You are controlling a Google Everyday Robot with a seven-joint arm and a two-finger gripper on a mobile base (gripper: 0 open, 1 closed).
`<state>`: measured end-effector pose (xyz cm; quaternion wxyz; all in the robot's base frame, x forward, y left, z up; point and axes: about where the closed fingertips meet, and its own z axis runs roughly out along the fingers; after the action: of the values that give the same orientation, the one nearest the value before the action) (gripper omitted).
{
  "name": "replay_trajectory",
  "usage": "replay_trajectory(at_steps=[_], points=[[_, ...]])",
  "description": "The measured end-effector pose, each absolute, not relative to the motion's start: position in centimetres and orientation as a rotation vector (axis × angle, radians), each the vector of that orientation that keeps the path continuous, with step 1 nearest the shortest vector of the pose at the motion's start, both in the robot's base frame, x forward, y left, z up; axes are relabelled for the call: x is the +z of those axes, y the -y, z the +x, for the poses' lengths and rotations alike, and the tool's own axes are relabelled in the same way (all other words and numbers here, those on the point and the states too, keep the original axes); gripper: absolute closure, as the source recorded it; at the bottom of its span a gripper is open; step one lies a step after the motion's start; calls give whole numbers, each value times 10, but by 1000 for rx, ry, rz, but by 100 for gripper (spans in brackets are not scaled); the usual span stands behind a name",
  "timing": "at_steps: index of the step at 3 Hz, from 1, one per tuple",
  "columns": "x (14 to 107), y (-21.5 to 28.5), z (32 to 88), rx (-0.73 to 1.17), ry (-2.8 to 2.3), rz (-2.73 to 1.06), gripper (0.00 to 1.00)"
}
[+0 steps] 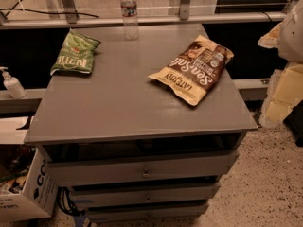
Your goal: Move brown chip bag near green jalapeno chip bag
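The gripper (293, 32) is a pale grey shape at the right edge; it is open. Left of it, the brown chip bag (191, 69) lies on a grey 3-drawer cabinet top (128, 108). The green jalapeno chip bag (75, 52) lies well to the left, and the speckled floor (265, 183) is below.

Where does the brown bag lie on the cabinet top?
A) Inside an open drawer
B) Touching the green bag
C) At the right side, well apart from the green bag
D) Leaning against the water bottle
C: the brown bag lies flat at the right side and the green bag at the back left, with bare cabinet top between them. The gripper, likely the pale shape at the right edge, is off the cabinet.
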<state>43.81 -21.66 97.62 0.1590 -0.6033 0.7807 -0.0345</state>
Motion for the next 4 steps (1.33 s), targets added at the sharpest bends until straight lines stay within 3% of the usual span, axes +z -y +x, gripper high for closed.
replay_trajectory(at_steps=[2, 4], points=[[961, 221, 448, -55, -2202, -1707, 0], [921, 225, 501, 71, -2050, -1609, 0]])
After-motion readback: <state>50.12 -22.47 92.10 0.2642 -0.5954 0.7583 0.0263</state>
